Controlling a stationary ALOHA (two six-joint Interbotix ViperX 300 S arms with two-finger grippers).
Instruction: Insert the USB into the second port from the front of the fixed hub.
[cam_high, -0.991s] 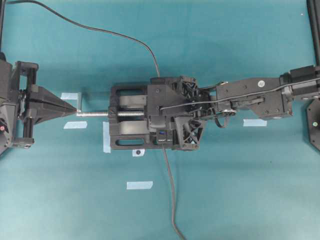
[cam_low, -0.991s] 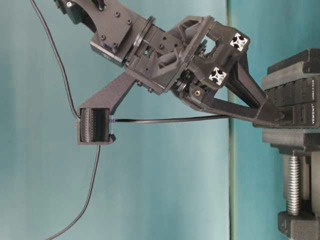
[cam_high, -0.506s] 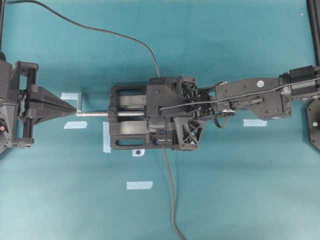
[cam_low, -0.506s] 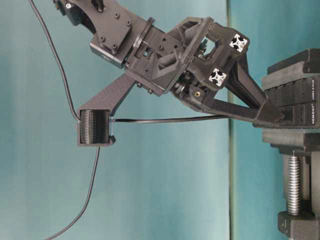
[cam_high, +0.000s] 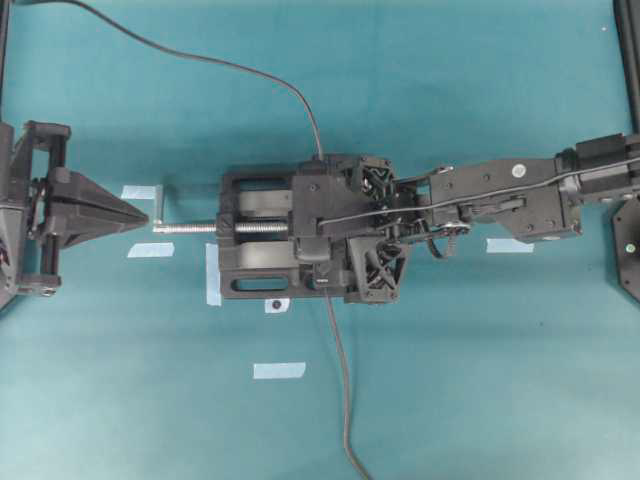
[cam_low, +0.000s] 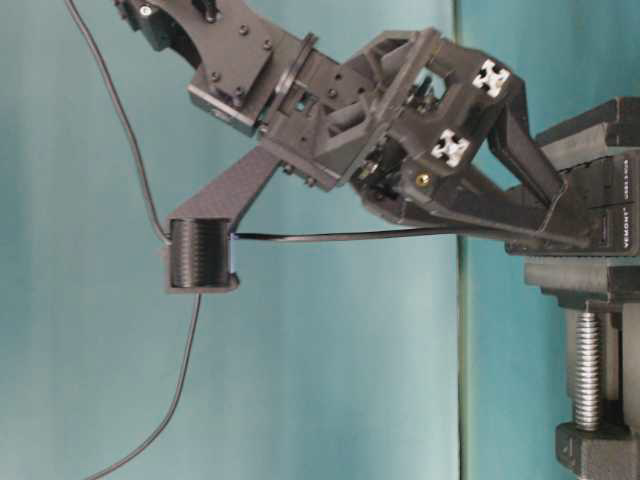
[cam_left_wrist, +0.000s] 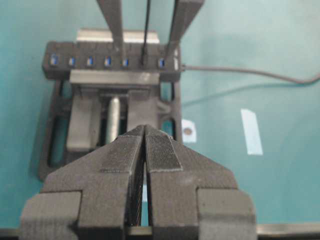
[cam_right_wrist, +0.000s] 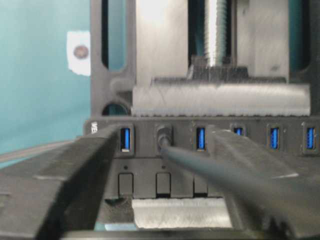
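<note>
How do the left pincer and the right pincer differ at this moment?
The left pincer is shut, its pads pressed flat together; the right pincer stands open, one finger each side of the plug.

The left pincer holds nothing and sits off the end of the vise; the right pincer is right at the hub, the plug seated in the second port.

Both are black and point at the vise.
</note>
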